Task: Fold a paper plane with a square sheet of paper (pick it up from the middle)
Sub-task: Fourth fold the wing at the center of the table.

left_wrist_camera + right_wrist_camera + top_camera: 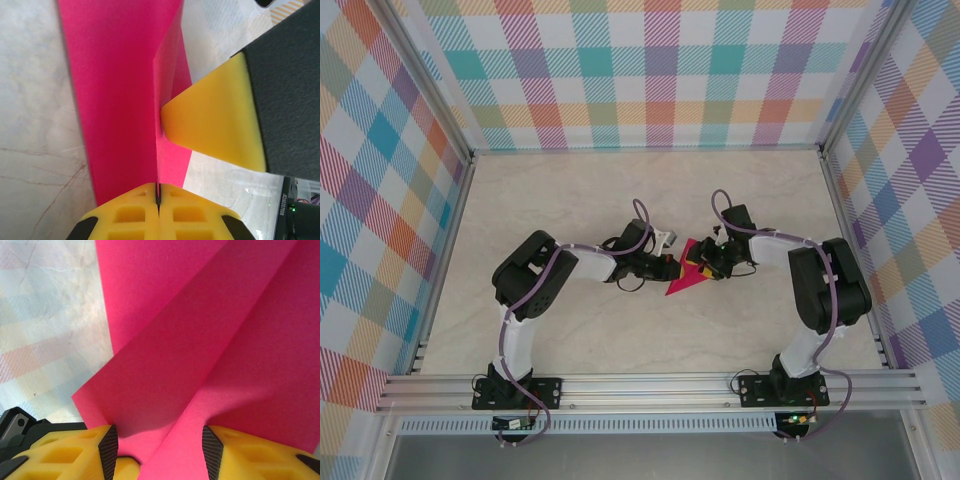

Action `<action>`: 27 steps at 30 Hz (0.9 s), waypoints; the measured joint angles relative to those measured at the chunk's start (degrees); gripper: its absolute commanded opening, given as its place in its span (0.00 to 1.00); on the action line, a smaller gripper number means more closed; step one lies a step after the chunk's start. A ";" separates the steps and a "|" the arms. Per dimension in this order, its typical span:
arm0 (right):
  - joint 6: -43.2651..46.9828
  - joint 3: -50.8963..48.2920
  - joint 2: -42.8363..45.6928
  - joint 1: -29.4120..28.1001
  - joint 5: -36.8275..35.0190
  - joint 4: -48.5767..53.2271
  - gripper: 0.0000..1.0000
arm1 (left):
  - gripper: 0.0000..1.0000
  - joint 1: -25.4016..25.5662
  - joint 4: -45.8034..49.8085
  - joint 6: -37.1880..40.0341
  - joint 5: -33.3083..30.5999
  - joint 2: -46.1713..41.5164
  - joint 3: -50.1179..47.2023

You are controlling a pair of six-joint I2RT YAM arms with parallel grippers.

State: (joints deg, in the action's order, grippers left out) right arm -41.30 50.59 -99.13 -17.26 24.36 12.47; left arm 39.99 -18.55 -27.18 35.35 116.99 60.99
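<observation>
One part-folded square sheet of paper [684,279] is sitting on the table [620,200] between two grippers, the left gripper [158,192] pinching its raised crease tight, the right gripper [160,450] straddling it, jaws apart.

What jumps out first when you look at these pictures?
The bright pink paper, partly folded, lies in the middle of the table between the two arms. The left tool pinches it shut, while the right tool stands open around a fold. Colourful checked walls surround it all.
</observation>
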 measured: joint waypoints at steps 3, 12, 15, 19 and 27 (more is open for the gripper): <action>-0.13 0.13 -0.17 0.00 -0.09 0.04 0.51 | 0.08 -0.13 0.48 0.00 0.02 0.02 0.15; -0.26 1.31 -0.76 -0.04 -1.16 2.03 0.48 | 0.29 -0.76 2.40 0.85 -0.46 -0.79 0.35; -0.31 1.99 -1.03 -0.09 -1.84 3.08 0.48 | 0.29 -1.49 4.85 1.07 -2.51 -2.58 0.13; -0.61 3.23 -1.79 -0.15 -2.27 4.85 0.48 | 0.26 -1.99 5.86 0.76 -4.35 -5.62 -0.87; -1.60 6.16 -3.54 -0.31 -2.71 8.70 0.49 | 0.11 -1.81 4.37 -3.04 -2.49 -6.82 -1.01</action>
State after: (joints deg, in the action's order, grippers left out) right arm -42.89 56.75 -102.67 -17.56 21.65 21.17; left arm 38.17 -14.17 -30.22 32.86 110.17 59.99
